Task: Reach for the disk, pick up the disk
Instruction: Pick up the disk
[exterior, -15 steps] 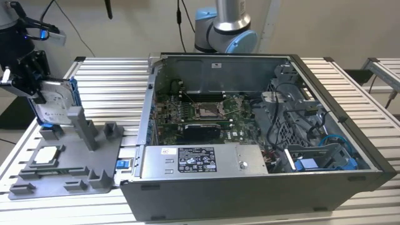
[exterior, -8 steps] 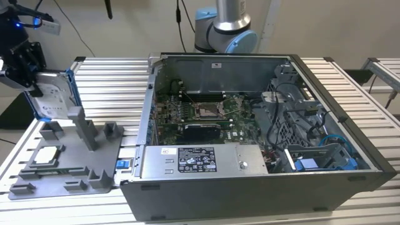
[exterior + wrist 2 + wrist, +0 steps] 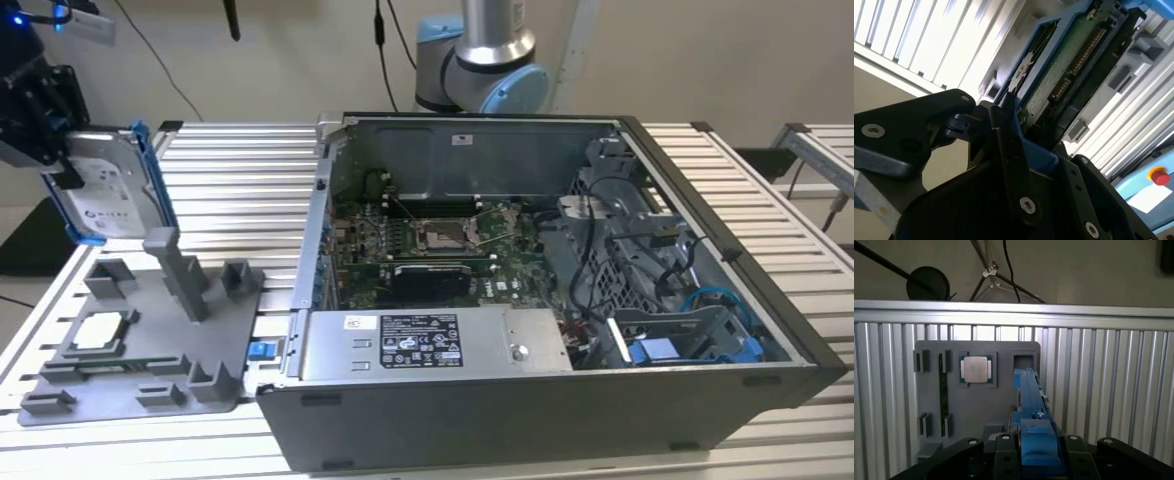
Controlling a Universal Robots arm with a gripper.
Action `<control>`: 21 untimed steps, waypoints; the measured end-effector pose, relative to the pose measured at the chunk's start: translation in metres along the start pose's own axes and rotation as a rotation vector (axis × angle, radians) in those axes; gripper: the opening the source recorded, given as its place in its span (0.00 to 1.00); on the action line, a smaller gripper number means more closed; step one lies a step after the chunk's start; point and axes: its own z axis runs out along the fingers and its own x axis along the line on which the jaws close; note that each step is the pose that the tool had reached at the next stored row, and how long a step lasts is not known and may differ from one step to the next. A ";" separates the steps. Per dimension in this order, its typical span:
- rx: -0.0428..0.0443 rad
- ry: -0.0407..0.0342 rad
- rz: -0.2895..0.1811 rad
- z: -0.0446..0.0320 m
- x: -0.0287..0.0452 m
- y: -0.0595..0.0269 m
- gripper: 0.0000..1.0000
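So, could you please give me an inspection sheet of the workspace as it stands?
Surface: ribbed metal table bearing a grey fixture tray and an open computer case.
Job's things: disk upright on edge, above the tray.
Clutter: chip seated in the tray.
Tool: the tool is shut on the disk.
Cables: blue and black leads inside the case.
Surroundings: arm base behind the case.
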 end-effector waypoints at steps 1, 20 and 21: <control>0.0016 0.0000 -0.001 -0.0034 0.0000 -0.0002 0.00; 0.0222 -0.0007 -0.017 -0.0782 -0.0002 -0.0041 0.00; 0.0281 -0.0011 -0.018 -0.0788 -0.0003 -0.0040 0.00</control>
